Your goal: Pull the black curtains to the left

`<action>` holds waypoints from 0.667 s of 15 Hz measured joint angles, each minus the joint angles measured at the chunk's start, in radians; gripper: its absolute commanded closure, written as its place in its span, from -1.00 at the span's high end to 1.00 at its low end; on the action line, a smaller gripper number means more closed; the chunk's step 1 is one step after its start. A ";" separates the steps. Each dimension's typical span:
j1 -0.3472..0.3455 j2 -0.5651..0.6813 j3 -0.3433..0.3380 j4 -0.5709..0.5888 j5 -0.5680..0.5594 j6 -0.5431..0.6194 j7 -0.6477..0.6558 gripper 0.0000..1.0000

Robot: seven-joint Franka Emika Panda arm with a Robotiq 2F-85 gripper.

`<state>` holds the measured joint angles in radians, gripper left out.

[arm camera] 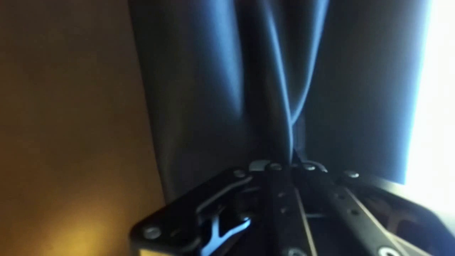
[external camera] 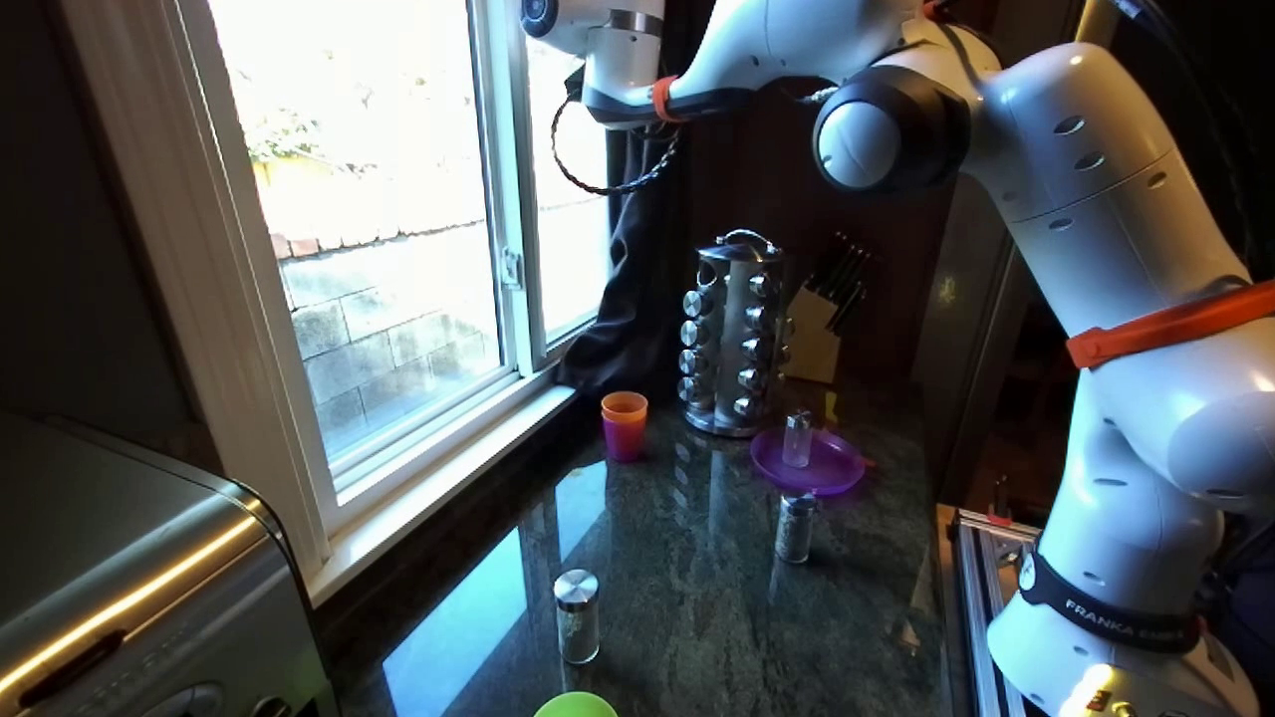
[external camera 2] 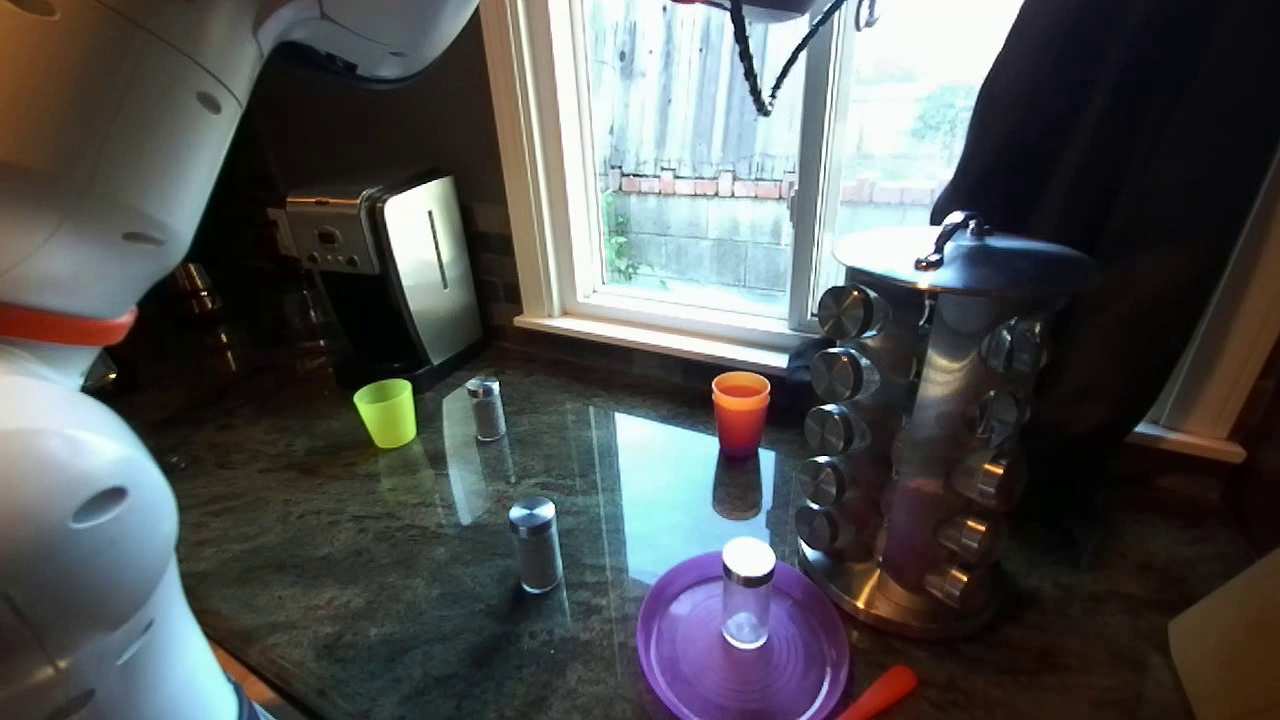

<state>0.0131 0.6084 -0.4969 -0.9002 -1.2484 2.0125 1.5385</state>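
The black curtains (arm camera: 199, 89) fill the middle of the wrist view, with soft folds running down into the jaws. My gripper (arm camera: 291, 165) is shut there, its fingers close together on a pinched fold of the fabric. The fingertips themselves are dark and partly lost in the cloth. In an exterior view the curtains (external camera: 637, 309) hang at the right side of the window, partly behind the arm. They also hang as a wide dark drape (external camera 2: 1120, 140) behind the spice rack. The gripper is hidden or out of frame in both exterior views.
A spice rack (external camera: 732, 339) stands by the curtain, near a knife block (external camera: 817, 334) and stacked orange cups (external camera: 625, 423). A purple plate (external camera 2: 680, 620) holds a jar. Further jars, a green cup (external camera 2: 386, 413) and a metal appliance (external camera 2: 430, 270) stand on the counter. The window (external camera: 388, 299) is behind.
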 measured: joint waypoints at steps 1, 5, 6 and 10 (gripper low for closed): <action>0.016 -0.014 0.014 -0.008 0.000 0.030 -0.008 -0.99; 0.142 -0.139 0.068 -0.116 -0.003 0.073 -0.081 -0.99; 0.173 -0.180 0.078 -0.153 -0.003 0.055 -0.113 -0.99; 0.252 -0.361 0.131 -0.314 0.000 0.056 -0.246 -0.99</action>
<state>0.2647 0.2478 -0.3657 -1.2140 -1.2487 2.0688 1.2924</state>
